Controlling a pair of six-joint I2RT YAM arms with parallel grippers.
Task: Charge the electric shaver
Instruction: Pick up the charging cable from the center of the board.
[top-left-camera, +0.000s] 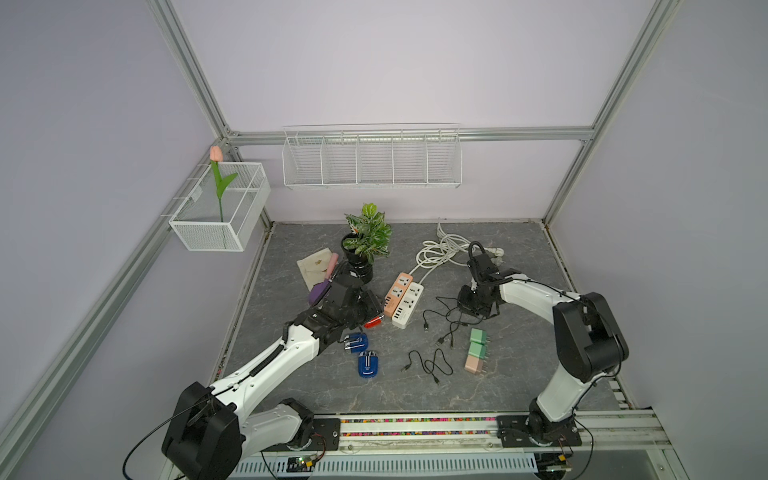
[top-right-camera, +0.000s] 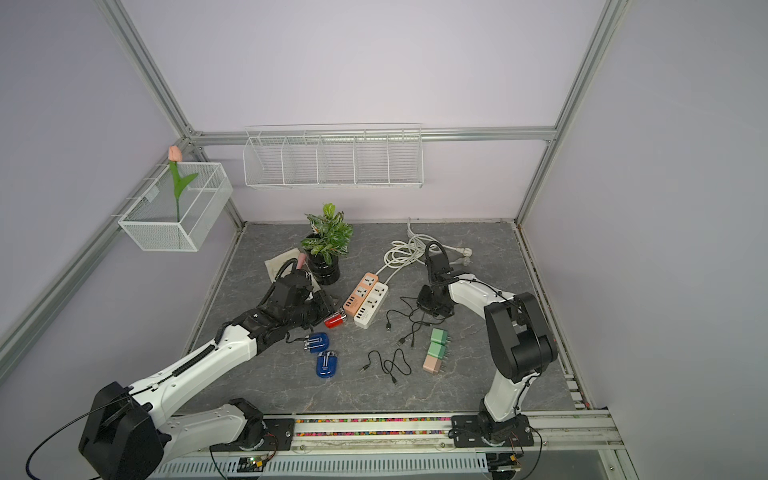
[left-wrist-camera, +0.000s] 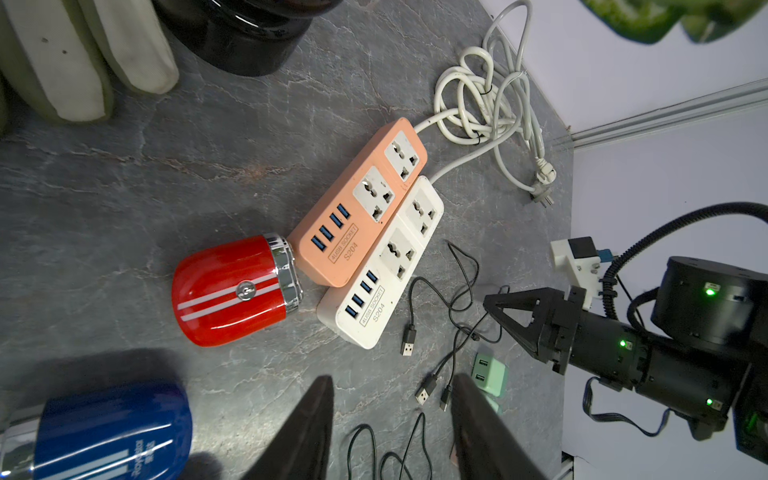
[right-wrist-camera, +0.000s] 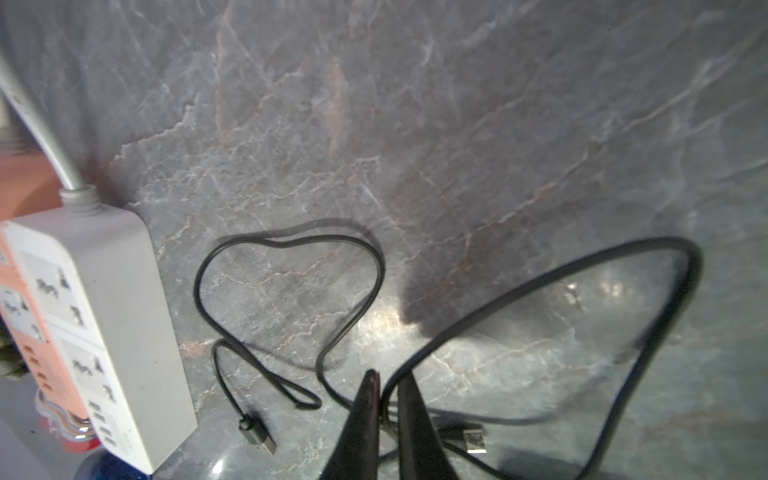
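Note:
A red electric shaver (left-wrist-camera: 232, 291) with white stripes lies on the grey table, its chrome head against the end of the orange power strip (left-wrist-camera: 365, 199); it also shows in both top views (top-left-camera: 374, 322) (top-right-camera: 335, 320). Two blue shavers (top-left-camera: 356, 343) (top-left-camera: 368, 364) lie nearer the front. My left gripper (left-wrist-camera: 392, 380) hovers open just in front of the red shaver, with nothing between its fingers. To the right of the strips, my right gripper (right-wrist-camera: 388, 386) is shut on a black USB cable (right-wrist-camera: 695, 262) that loops up off the table. In the left wrist view the right gripper (left-wrist-camera: 498, 303) is pointed down among the cables.
A white power strip (top-left-camera: 407, 305) lies alongside the orange one, their white cords (top-left-camera: 440, 249) coiled behind. Other black cables (top-left-camera: 428, 365) and green and pink plug adapters (top-left-camera: 477, 351) lie at front right. A potted plant (top-left-camera: 365, 245), a beige pouch (top-left-camera: 316, 264) and a purple item (top-left-camera: 318, 293) sit behind the left arm.

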